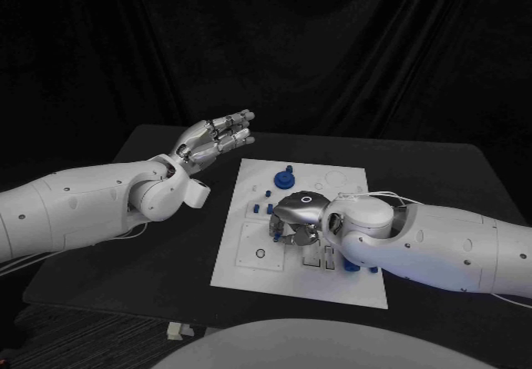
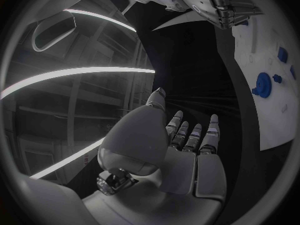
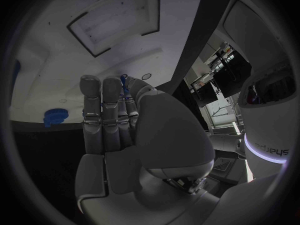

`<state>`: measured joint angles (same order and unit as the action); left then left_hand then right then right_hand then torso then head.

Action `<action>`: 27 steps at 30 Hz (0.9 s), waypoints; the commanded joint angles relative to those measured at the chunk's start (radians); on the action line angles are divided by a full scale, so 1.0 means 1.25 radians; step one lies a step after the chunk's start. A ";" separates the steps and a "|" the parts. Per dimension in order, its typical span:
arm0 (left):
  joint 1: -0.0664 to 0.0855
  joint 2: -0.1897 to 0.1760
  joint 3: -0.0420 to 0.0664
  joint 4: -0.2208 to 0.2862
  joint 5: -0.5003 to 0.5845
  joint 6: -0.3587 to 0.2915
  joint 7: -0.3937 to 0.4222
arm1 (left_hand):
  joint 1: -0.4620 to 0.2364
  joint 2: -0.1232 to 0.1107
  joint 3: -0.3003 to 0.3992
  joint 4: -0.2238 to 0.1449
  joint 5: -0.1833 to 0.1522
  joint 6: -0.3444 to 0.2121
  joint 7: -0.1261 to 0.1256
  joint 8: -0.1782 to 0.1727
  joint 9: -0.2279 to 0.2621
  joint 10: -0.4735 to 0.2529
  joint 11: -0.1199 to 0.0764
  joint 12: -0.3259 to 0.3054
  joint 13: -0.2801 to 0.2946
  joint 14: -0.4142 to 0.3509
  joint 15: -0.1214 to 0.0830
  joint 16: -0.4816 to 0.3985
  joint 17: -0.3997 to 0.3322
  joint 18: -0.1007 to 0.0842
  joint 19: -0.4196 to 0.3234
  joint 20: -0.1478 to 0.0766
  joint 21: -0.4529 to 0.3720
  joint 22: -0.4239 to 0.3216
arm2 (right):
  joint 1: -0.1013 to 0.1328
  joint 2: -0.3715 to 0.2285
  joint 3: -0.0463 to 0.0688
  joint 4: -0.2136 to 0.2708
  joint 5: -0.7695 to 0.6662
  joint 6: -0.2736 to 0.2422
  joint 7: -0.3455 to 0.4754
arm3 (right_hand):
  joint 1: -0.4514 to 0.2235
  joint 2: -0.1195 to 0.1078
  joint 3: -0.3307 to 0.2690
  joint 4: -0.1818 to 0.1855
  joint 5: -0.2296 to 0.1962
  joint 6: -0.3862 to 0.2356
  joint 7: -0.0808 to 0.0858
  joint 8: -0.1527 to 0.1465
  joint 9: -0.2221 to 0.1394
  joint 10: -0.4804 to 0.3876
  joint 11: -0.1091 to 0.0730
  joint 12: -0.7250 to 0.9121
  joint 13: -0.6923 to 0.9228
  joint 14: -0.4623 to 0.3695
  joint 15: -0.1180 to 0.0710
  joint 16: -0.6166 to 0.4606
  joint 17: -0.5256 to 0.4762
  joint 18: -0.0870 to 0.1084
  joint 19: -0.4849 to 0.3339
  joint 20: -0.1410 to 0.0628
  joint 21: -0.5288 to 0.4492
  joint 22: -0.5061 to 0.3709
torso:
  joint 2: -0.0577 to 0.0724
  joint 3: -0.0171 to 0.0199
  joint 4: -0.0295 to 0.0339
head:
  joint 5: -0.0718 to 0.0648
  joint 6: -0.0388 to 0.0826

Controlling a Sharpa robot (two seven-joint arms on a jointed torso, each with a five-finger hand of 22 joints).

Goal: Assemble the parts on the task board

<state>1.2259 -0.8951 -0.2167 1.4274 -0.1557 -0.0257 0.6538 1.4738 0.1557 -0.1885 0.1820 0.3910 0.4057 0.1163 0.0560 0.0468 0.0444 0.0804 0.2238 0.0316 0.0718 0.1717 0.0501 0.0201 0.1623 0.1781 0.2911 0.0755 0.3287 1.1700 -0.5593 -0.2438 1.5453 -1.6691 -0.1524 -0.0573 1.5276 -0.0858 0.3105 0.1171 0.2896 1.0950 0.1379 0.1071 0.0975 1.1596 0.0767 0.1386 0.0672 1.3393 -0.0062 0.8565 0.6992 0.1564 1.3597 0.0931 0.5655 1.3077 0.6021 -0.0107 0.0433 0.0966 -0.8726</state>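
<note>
The white task board [image 1: 246, 269] lies in the middle of the black table. A round blue part [image 1: 285, 179] stands near its far edge, with small blue parts [image 1: 261, 207] just nearer. My right hand [image 1: 297, 220] hovers low over the board's middle, fingers pointing down at it. In the right wrist view a thin blue part [image 3: 125, 89] shows pinched between its thumb and fingers [image 3: 103, 110]; the round blue part [image 3: 55, 116] lies beyond. My left hand [image 1: 216, 137] is raised left of the board's far corner, fingers spread and straight, holding nothing; its palm [image 2: 187, 160] is bare.
Another blue piece [image 1: 350, 267] peeks out under my right forearm near the board's near edge. Recessed slots [image 1: 315, 260] and a small oval hole [image 1: 261, 252] mark the board's near part. The black table [image 1: 144, 254] extends left of the board.
</note>
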 commanded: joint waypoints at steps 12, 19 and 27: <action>-0.003 0.006 0.001 -0.006 0.006 0.013 0.003 | 0.002 0.008 0.000 -0.003 0.001 0.002 0.000 0.004 0.001 -0.001 0.005 0.001 0.001 -0.002 0.001 0.004 0.001 -0.015 0.006 0.003 0.005 0.000 | -0.005 0.001 -0.002 0.001 -0.008 0.022 -0.013 | 0.000 -0.007 0.005 0.001 0.000 0.003 0.001 -0.001 0.001 0.003 0.003 -0.004 -0.001 0.005 0.001 -0.002 -0.002 -0.014 0.002 -0.001 0.003 0.063 | 0.000 -0.0010 0.0015 | 0.003 0.000; -0.005 0.007 0.001 -0.009 0.006 0.015 0.000 | 0.002 0.008 0.000 -0.003 0.001 0.002 0.000 0.004 0.001 -0.001 0.005 0.001 0.001 -0.002 0.001 0.004 0.001 -0.015 0.006 0.003 0.005 0.000 | -0.005 0.003 -0.002 0.001 -0.008 0.022 -0.014 | -0.001 -0.006 0.007 0.001 -0.001 0.003 0.001 -0.002 0.001 0.004 0.002 -0.005 -0.001 0.004 0.001 -0.005 -0.006 -0.013 0.001 -0.001 -0.001 0.063 | 0.000 -0.0009 0.0006 | 0.005 0.000; -0.006 0.008 0.001 -0.011 0.006 0.017 -0.003 | 0.003 0.010 0.001 -0.004 0.001 0.002 0.000 0.004 0.001 -0.001 0.005 0.000 0.001 -0.002 0.002 0.004 0.001 -0.016 0.007 0.003 0.005 0.000 | -0.006 0.004 -0.002 0.002 -0.008 0.021 -0.014 | -0.001 -0.006 0.007 0.001 -0.001 0.003 0.001 -0.002 0.001 0.004 0.003 -0.005 -0.001 0.003 0.001 -0.006 -0.007 -0.013 0.001 -0.001 -0.003 0.062 | 0.000 -0.0007 0.0022 | 0.006 0.000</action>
<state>1.2194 -0.8877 -0.2167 1.4134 -0.1557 -0.0169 0.6437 1.4784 0.1603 -0.1885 0.1821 0.3910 0.4057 0.1163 0.0559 0.0467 0.0444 0.0803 0.2237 0.0315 0.0718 0.1716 0.0501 0.0200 0.1624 0.1816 0.2947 0.0755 0.3288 1.1656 -0.5544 -0.2466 1.5463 -1.6699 -0.1409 -0.0579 1.5276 -0.0858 0.3133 0.1200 0.2887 1.0945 0.1379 0.1014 0.0972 1.1595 0.0768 0.1385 0.0671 1.3393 -0.0062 0.8524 0.6920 0.1563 1.3597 0.0931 0.5654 1.3075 0.6021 -0.0117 0.0450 0.1035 -0.8726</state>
